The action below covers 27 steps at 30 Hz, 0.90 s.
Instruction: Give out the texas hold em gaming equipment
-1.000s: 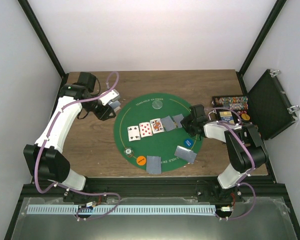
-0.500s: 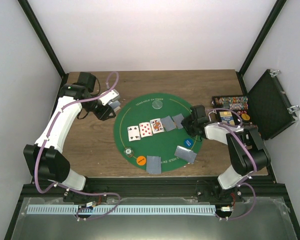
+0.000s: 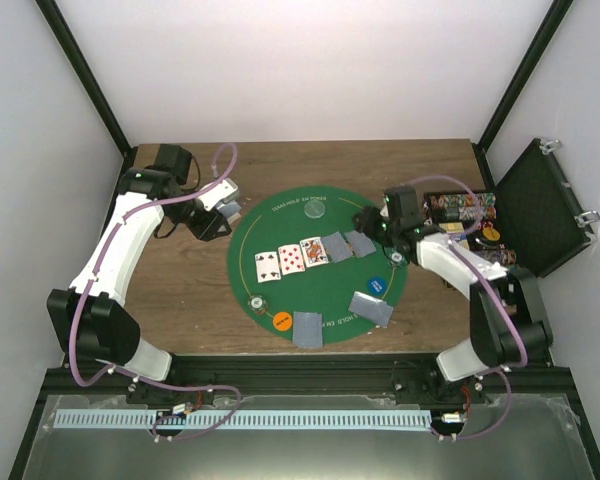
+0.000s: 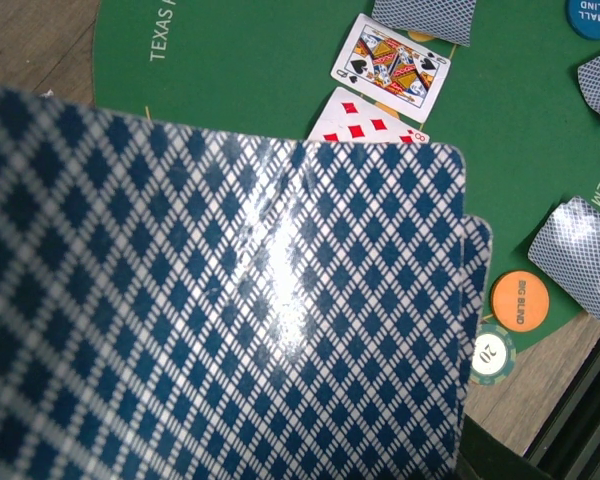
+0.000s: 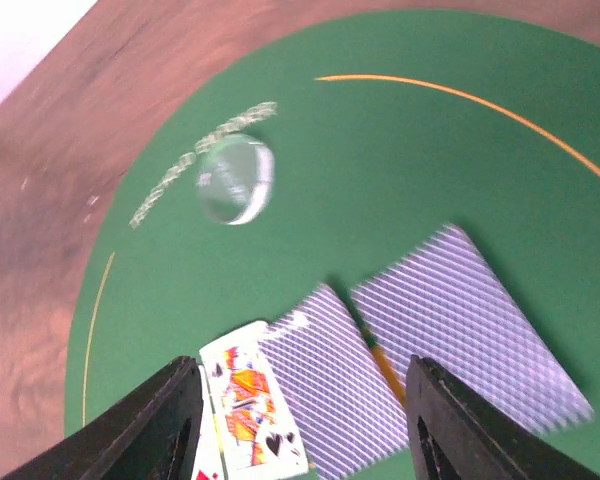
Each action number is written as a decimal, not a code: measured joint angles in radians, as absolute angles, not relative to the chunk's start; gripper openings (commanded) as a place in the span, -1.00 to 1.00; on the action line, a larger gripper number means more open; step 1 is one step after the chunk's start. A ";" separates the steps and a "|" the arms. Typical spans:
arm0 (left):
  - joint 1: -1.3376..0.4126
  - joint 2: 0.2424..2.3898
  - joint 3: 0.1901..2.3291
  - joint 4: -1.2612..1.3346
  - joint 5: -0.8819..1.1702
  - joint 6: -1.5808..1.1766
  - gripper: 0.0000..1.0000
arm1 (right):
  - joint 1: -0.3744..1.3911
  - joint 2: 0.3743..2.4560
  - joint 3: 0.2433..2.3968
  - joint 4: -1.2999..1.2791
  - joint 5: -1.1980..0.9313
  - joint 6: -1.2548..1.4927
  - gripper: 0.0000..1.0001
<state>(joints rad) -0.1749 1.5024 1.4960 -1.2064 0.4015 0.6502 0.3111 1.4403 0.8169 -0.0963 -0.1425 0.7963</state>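
The right jaws stand apart and empty over the right side of the green mat [image 3: 325, 290]. Two face-down cards [image 5: 460, 310] lie just below them, beside the face-up queen [image 5: 252, 410], with their long sides slanting across the gap. The left jaws are clamped on the deck [image 4: 230, 300] at the mat's left edge, so the right arm is nearer.

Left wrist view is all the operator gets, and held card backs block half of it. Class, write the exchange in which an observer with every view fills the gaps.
Operator: What do my held cards hide in the row?
Observer: A face-up black-suited card, next to the red card.
Operator: Anything on the mat's far side?
Observer: One clear disc.
Operator: The right end effector?
Observer: Open and empty, above the face-down cards.
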 measured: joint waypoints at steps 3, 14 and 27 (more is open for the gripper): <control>-0.175 1.502 1.496 -1.207 0.402 0.650 -0.16 | 0.312 1.565 0.998 -0.173 -0.252 0.587 0.03; -0.173 1.502 1.496 -1.208 0.402 0.651 -0.16 | 0.315 1.822 1.234 -0.421 -0.380 0.221 -0.35; -0.172 1.502 1.496 -1.208 0.402 0.651 -0.15 | 0.352 1.942 1.260 -0.515 -0.329 0.120 -0.60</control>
<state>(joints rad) -0.1722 1.5021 1.4960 -1.2076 0.4015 0.6506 0.3515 1.9415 1.2602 -0.5152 -0.3286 0.1196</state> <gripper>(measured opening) 0.426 0.239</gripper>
